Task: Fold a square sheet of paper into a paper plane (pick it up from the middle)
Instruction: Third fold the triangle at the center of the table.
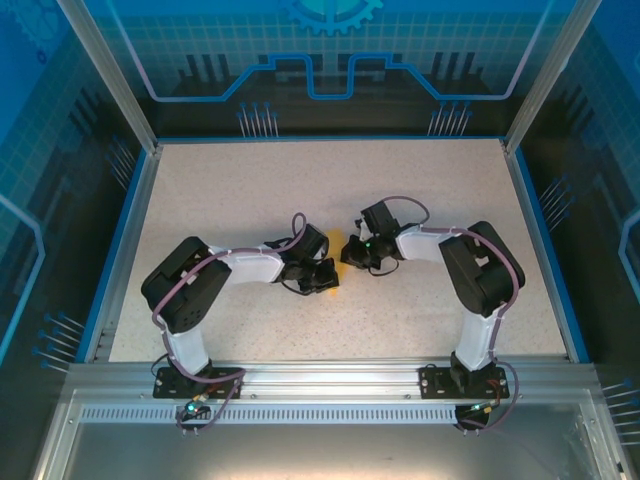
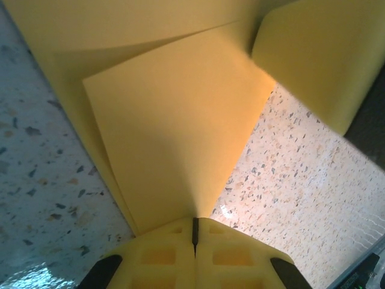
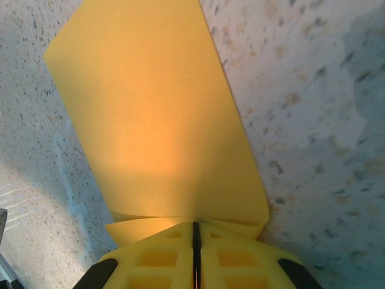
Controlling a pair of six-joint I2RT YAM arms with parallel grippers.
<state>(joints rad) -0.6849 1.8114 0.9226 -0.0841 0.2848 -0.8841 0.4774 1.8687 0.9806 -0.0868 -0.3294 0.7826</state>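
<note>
The orange-yellow sheet of paper [image 1: 336,245] is folded over into layers and lies between both grippers at the middle of the table. In the left wrist view the folded paper [image 2: 174,120] fans out from a corner pinched in my left gripper [image 2: 194,220], whose yellow jaws are pressed together on it. In the right wrist view the layered paper [image 3: 156,120] runs away from my right gripper [image 3: 194,225], which is also shut on its edge. Seen from above, the left gripper [image 1: 322,275] and the right gripper [image 1: 356,250] nearly meet tip to tip.
The speckled beige table [image 1: 330,180] is ringed by a blue rim and metal posts. The right gripper's rounded yellow finger [image 2: 319,54] overlaps the paper's top right in the left wrist view. Both arm bases are bolted to the near rail [image 1: 330,380].
</note>
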